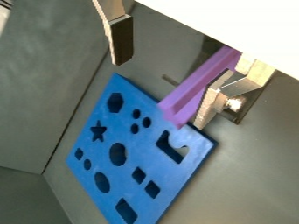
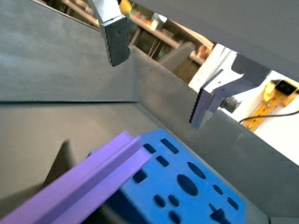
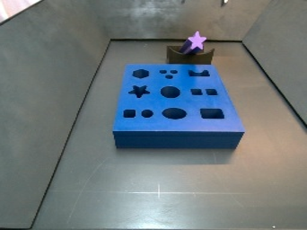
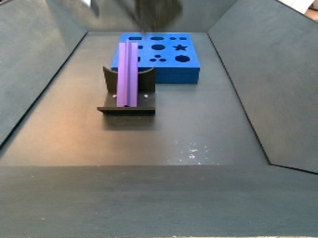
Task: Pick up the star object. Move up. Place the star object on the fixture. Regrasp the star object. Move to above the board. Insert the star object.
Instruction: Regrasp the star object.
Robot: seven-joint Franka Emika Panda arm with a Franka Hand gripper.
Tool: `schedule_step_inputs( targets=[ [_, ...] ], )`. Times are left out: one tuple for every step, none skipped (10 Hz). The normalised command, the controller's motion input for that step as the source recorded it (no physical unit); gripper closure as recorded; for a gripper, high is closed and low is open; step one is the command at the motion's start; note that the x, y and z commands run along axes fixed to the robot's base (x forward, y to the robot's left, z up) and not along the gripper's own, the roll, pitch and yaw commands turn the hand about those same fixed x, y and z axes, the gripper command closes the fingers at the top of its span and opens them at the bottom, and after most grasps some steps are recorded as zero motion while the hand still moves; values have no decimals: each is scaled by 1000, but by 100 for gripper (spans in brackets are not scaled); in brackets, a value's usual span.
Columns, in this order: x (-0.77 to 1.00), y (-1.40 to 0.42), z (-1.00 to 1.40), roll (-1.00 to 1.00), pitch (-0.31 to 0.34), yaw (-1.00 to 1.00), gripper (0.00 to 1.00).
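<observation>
Claw (image 1: 176,74) hung released above the long purple star-section peg (image 4: 129,82), which lay in the dark notched fixture (image 4: 125,110), left of frame centre, beside the blue holed board (image 3: 173,101). Risk: an off-centre regrasp could tilt the peg and jam insertion.

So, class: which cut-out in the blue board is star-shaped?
The one at the board's left edge, between the hexagon and a small circle; the end effector is open above the star object.

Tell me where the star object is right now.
The star object lies in the fixture, just beside the board in both side views. The tool is open above it, not touching it.
</observation>
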Motion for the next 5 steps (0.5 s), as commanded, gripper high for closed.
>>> schedule_step_inputs(
  targets=[
    [-85, -918, 691, 1000, 29, 36, 0],
    [-74, -743, 468, 1000, 27, 36, 0],
    [-56, -559, 238, 1000, 25, 36, 0],
    [-26, -308, 22, 1000, 21, 36, 0],
    [-19, -103, -7, 1000, 19, 36, 0]
  ],
)
